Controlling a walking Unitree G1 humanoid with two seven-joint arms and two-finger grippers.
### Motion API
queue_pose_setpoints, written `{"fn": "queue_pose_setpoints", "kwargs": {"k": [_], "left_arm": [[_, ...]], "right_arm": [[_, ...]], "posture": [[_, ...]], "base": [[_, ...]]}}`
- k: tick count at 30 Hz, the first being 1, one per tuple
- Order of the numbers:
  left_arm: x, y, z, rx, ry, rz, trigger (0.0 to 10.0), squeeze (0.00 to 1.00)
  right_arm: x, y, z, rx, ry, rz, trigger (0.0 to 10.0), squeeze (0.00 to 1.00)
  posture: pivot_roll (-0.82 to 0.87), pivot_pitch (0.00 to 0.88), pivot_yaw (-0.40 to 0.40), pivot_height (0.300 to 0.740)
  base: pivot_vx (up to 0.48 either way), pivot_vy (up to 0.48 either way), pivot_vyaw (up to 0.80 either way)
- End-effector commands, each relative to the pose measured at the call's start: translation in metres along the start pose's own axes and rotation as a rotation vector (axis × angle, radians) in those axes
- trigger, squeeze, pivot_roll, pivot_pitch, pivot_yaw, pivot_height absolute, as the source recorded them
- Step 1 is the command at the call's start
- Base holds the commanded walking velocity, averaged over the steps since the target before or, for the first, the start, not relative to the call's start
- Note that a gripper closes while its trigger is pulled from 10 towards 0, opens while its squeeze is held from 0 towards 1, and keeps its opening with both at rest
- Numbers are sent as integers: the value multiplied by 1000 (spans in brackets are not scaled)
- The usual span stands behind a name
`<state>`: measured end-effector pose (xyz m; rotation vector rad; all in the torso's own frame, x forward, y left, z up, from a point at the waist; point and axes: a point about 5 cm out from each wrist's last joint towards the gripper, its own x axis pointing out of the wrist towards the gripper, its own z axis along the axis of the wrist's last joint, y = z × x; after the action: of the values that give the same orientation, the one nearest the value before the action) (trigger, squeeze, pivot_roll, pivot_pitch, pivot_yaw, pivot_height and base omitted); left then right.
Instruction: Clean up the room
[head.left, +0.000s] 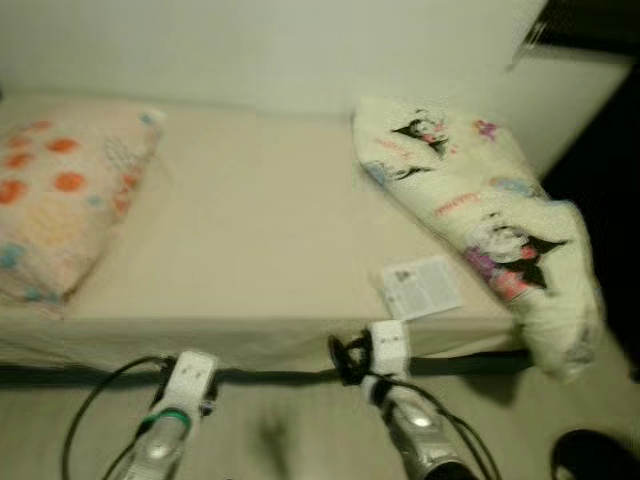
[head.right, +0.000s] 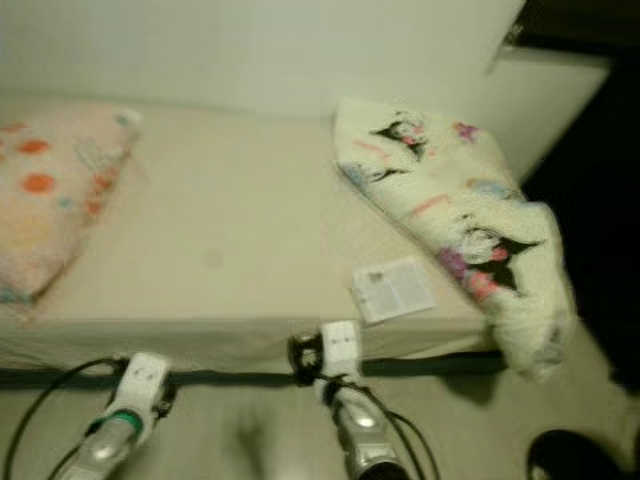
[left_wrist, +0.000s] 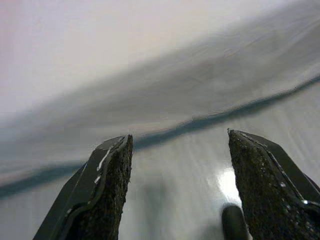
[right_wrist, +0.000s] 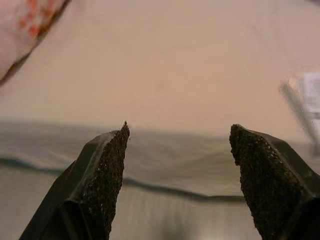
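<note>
Beige sheet covers the bed (head.left: 250, 230), the largest thing in view. A cartoon-print blanket (head.left: 490, 220) droops off its right edge; a dotted pillow (head.left: 60, 200) lies at left. A leaflet (head.left: 420, 287) rests near the front edge, just beyond the right gripper (right_wrist: 177, 150). Both it and the left gripper (left_wrist: 177, 165) have jaws apart, holding nothing

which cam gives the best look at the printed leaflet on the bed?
Left eye view: the leaflet lies whole on the mattress near its front edge, beside the cartoon-print blanket. Right eye view shows it equally whole, slightly blurrier. Right wrist view catches a blurred sliver of it at the frame edge, beyond the right gripper.
</note>
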<state>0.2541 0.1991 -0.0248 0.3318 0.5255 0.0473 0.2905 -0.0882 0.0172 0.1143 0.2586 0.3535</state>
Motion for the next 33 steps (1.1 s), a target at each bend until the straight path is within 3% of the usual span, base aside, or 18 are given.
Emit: {"fn": "queue_pose_setpoints", "kwargs": {"k": [1, 33], "left_arm": [[-3, -11, -7, 0, 24, -30, 10000, 0], [-3, -10, -8, 2, 30, -20, 10000, 0]], "right_arm": [[-9, -11, -13, 1, 49, -37, 10000, 0], [-9, -10, -13, -3, 52, -29, 10000, 0]], "posture": [[93, 13, -29, 740], [93, 13, -32, 740]], "base": [[0, -334, 0], [0, -341, 0]]}}
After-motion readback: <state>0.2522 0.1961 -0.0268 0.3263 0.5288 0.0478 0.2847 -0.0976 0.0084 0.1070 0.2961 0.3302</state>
